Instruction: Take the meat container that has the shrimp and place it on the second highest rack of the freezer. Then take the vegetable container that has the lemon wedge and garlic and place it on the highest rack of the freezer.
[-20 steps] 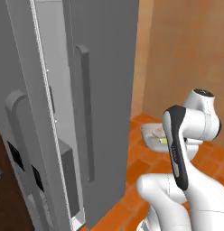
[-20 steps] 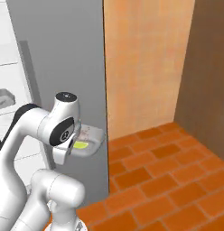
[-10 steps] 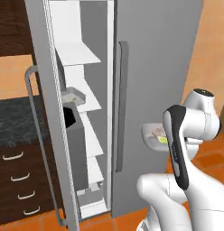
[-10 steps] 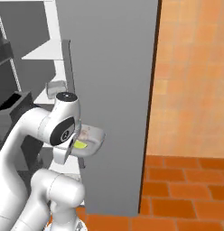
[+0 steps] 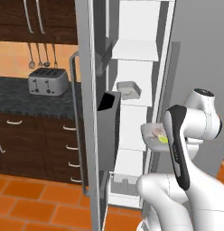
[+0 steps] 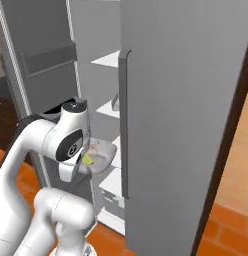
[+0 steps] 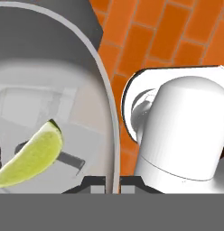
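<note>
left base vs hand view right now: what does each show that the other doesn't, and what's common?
Left base alone: the open freezer with its white racks, a tray already on one rack, the door bin, a toaster on the dark counter, utensils hanging above.

Hand view alone: the lemon wedge in close-up, lying in the container, and the container's rim at the gripper, which is shut on it.

Both: the held container, the wedge in it, and the orange brick floor.

A tray point(image 5: 129, 90), contents unclear, sits on a freezer shelf point(image 5: 132, 100).
</note>
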Robot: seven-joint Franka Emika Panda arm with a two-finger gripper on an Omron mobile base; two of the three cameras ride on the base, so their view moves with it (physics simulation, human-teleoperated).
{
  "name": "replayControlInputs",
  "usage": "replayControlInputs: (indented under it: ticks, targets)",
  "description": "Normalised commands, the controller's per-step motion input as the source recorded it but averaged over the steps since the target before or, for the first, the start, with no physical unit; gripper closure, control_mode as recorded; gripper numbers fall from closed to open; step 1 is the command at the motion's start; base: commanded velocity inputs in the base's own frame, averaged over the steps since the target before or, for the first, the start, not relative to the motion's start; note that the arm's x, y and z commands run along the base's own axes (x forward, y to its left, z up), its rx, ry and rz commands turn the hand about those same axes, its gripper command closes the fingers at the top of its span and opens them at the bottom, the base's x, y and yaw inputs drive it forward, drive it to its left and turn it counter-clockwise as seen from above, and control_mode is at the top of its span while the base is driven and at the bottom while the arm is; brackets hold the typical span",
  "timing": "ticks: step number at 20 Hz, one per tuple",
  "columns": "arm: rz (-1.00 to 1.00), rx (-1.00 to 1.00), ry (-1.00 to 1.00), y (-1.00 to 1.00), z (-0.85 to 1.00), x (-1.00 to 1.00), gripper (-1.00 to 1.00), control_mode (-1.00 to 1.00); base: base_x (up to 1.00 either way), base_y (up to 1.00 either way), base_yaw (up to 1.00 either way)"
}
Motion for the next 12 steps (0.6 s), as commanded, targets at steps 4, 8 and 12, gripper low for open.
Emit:
replayControlInputs:
  ticks: [4,8,12]
  targets:
    - [0.00,0.00,0.00,0.00,0.00,0.00,1.00,1.00,0.43,-0.01,0.35]
    - [0.00,0.00,0.00,0.00,0.00,0.00,1.00,1.00,0.48,-0.08,0.22]
    - [0.00,0.00,0.00,0.00,0.00,0.00,1.00,1.00,0.56,-0.13,0.18]
